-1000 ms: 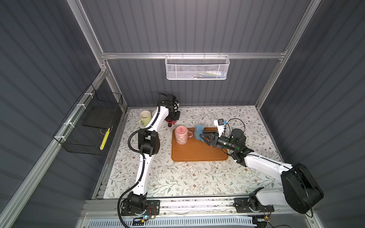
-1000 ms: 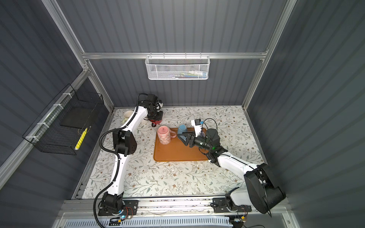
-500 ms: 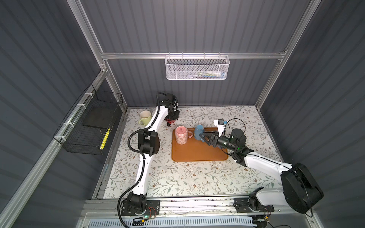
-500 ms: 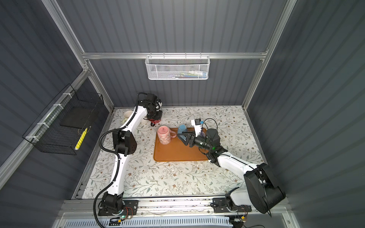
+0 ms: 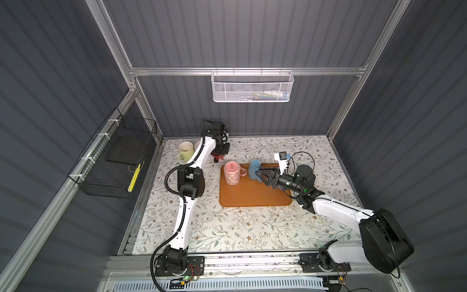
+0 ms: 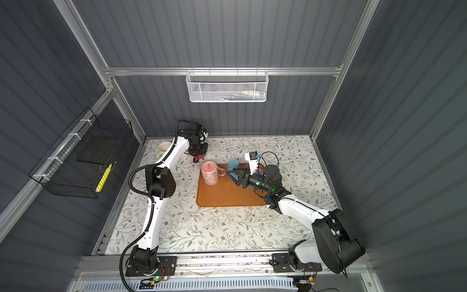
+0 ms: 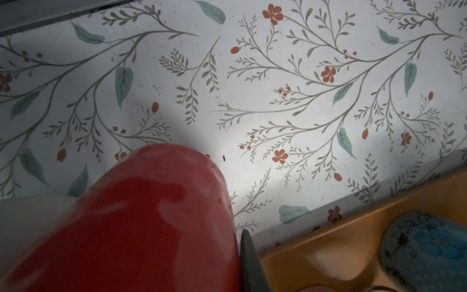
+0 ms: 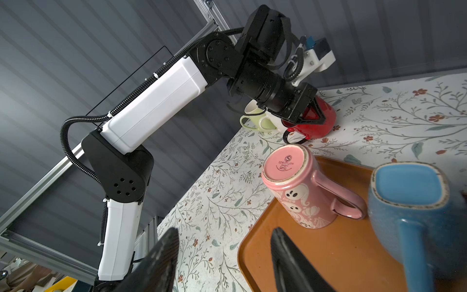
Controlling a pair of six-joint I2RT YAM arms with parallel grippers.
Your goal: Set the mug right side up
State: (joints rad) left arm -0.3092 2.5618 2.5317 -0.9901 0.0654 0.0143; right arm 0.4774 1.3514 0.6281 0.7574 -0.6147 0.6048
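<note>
Orange plastic tray (image 5: 252,197) lies mid-table (image 5: 252,227), and everything else is placed from it.

On the tray's far left corner stands the pink mug (image 5: 232,173), base up and rim down, with its handle pointing along the far edge toward the blue mug (image 5: 253,165). The blue mug is also upside down, on the tray near the middle of that far edge and just beside the pink mug's handle.

Off the tray, just beyond its far left corner, the red mug (image 8: 321,126) is on the table. The left gripper (image 8: 312,115) is clamped on it, jaws pressed tight onto the mug. In the left wrist view the mug's red wall (image 7: 139,215) fills the near corner. Its handle points back toward the tray. I cannot tell whether the mug sits flat or tilted, or which end is up.

Farther out from that same corner are a green mug (image 5: 185,150), mouth up, and a white mug (image 5: 197,145) that is mostly hidden by the left arm.

The right gripper (image 8: 226,230) is held high above the table, jaws spread and gripping nothing. Only the tray rim and table show between them. The blue mug is lower than the fingers, outside the gap, with its handle toward the gripper. Finger and mug do not touch.
</note>
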